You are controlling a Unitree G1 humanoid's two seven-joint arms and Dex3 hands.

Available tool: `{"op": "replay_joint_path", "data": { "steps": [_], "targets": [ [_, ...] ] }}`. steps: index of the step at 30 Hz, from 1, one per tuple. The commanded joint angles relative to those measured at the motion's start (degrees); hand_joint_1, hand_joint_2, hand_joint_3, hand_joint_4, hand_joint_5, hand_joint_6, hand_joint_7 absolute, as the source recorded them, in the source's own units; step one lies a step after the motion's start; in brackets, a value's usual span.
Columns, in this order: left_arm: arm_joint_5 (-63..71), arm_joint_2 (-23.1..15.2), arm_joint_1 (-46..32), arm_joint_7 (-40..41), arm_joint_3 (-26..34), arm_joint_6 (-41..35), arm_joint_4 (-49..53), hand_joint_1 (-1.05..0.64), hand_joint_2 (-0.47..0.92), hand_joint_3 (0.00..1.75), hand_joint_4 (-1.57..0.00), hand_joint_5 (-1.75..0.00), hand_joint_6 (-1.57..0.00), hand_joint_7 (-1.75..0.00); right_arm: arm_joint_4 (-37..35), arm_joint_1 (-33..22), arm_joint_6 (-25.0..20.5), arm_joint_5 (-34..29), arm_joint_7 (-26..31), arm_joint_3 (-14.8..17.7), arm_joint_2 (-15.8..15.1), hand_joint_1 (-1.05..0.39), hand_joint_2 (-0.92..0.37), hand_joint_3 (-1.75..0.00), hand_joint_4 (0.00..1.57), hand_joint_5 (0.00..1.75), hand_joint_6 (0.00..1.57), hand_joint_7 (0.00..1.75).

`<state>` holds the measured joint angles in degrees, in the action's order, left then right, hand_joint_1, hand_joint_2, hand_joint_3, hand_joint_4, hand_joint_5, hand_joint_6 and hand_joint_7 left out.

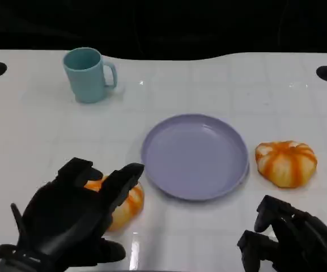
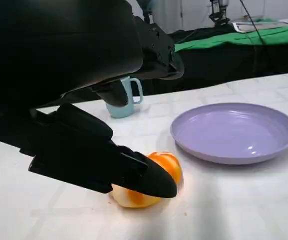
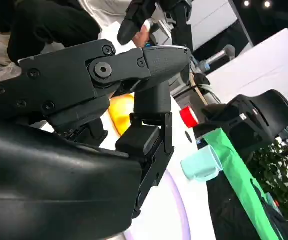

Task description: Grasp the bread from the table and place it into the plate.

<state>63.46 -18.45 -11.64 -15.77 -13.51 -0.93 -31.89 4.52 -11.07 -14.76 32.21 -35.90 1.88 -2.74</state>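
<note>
My left hand [image 1: 75, 221] is holding its open fingers [image 2: 134, 175] over the bread [image 2: 151, 181] beside the plate [image 1: 195, 156]; grasping, lifting and placing are remaining. My right hand [image 1: 291, 241] is idling, fingers curled empty.

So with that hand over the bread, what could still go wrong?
The left hand lies over the near bread with fingers apart, so the round loaf might roll or slip out. The purple plate sits close beside it; a low carry could knock its rim. The second bread could be confused for the target.

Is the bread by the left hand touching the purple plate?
Apart. The left wrist view shows bare white table between the bread and the plate's rim; the head view agrees.
</note>
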Motion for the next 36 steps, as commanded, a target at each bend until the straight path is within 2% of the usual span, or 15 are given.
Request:
{"op": "replay_joint_path", "data": {
  "steps": [1,19,30,36],
  "targets": [
    [2.93,0.82,1.58,0.80,-0.85,-1.48,1.43,-0.73,0.88,0.00,-0.05,-0.85,-0.23,-0.04,0.54,-0.04,0.04,0.03,-0.08,0.41,-1.12,-0.70,-0.92,-0.21,0.88,1.61,0.77,1.35],
    [13.09,3.92,6.58,-3.00,-5.10,-8.11,7.15,-0.70,0.92,0.01,-0.08,-0.77,-0.24,-0.01,0.18,0.45,0.00,0.25,-0.74,0.36,-0.92,-0.72,-0.92,-0.21,0.88,1.60,0.76,1.35],
    [14.96,3.77,8.64,-6.63,-6.26,-10.48,10.37,-0.72,0.92,0.01,-0.06,-0.77,-0.19,0.00,0.67,0.28,0.24,-0.24,-0.37,0.04,-0.77,-0.72,-0.92,-0.23,0.88,1.61,0.75,1.38],
    [14.01,3.49,9.24,-4.99,-6.44,-10.36,12.91,-0.74,0.92,0.01,-0.02,-0.74,-0.13,0.00,0.55,0.37,-0.05,-0.08,-0.23,0.04,-0.67,-0.72,-0.92,-0.24,0.88,1.61,0.75,1.39]
  ]
}}
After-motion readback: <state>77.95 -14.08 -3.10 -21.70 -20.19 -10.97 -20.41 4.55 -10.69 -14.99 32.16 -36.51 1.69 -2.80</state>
